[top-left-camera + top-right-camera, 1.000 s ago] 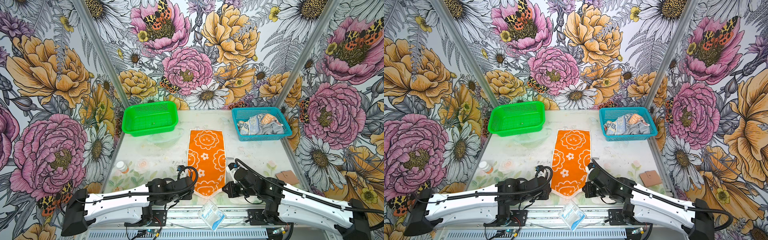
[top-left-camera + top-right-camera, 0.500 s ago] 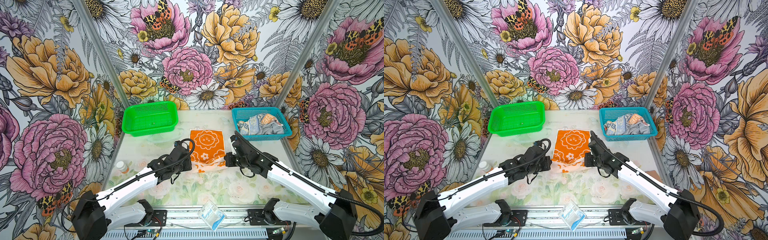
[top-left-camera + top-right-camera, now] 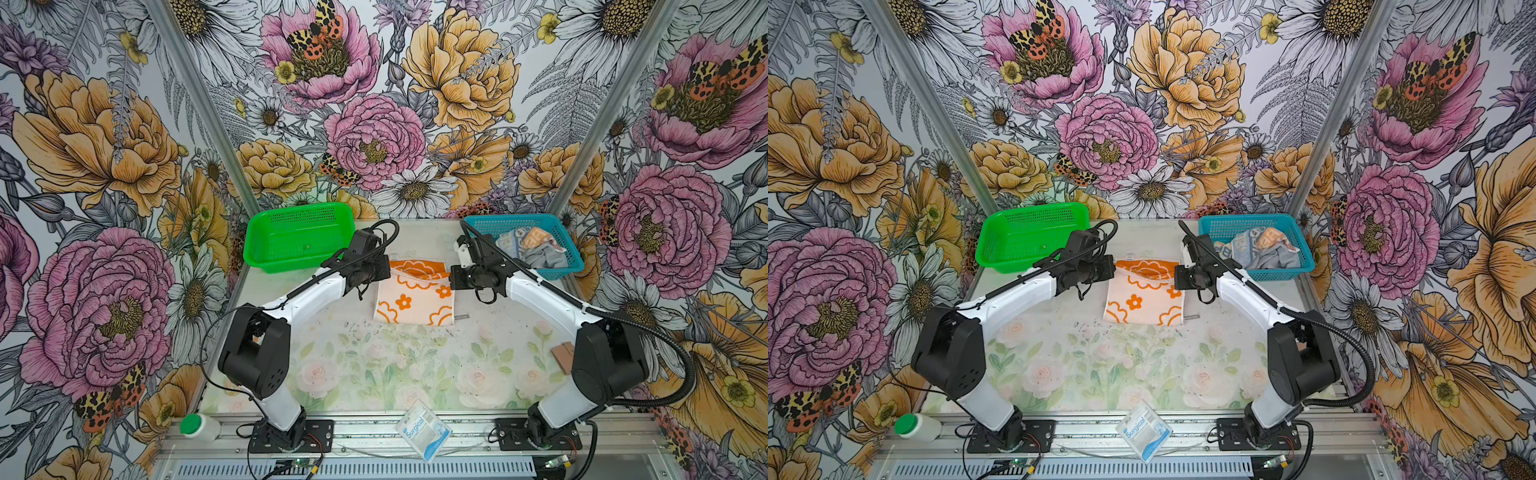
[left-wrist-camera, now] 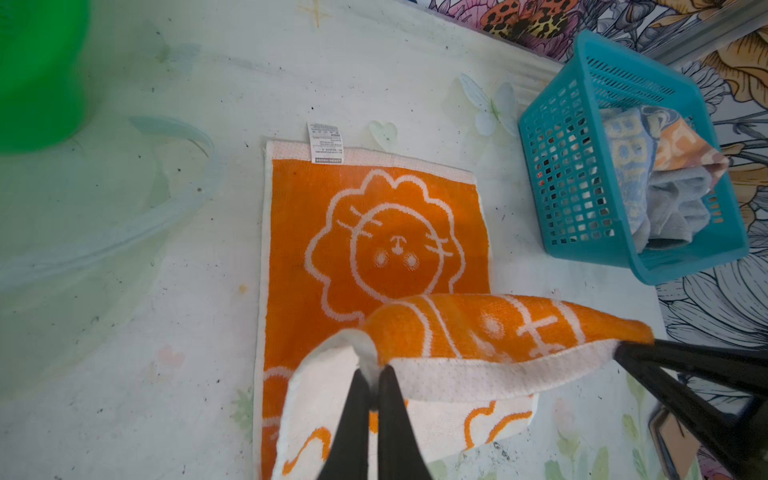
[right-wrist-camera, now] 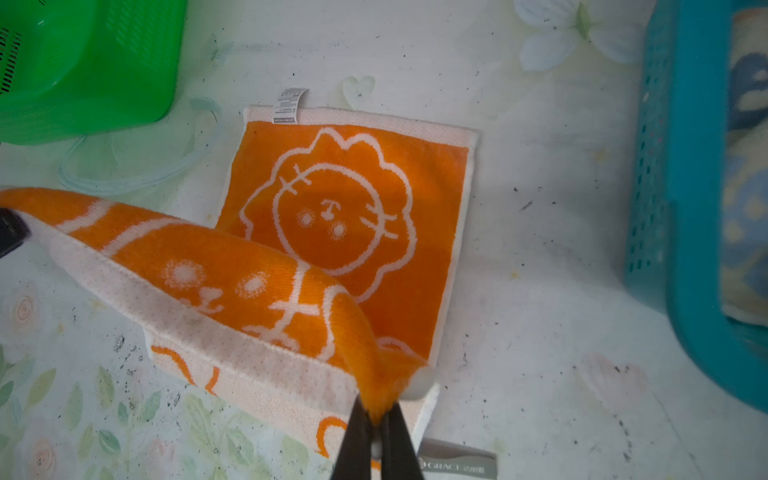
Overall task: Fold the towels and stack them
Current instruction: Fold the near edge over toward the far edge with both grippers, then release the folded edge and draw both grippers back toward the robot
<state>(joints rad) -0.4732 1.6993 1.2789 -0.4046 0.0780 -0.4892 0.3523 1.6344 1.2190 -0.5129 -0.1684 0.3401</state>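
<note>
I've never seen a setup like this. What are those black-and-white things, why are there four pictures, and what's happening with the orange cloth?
Those are two robot arms, the left arm and the right arm, bolted to the near edge of a table. Each ends in a two-fingered pincer called a gripper. Two pictures look down on the scene from above; the other two come from a camera on each wrist, looking along the fingers. The left gripper and the right gripper are each pinched shut on a corner of the orange towel, holding one end lifted above the rest, which lies flat. At the back stand a green basket and a blue basket holding crumpled towels. Up front lie a "Surgical" packet and a green-capped bottle.
</note>
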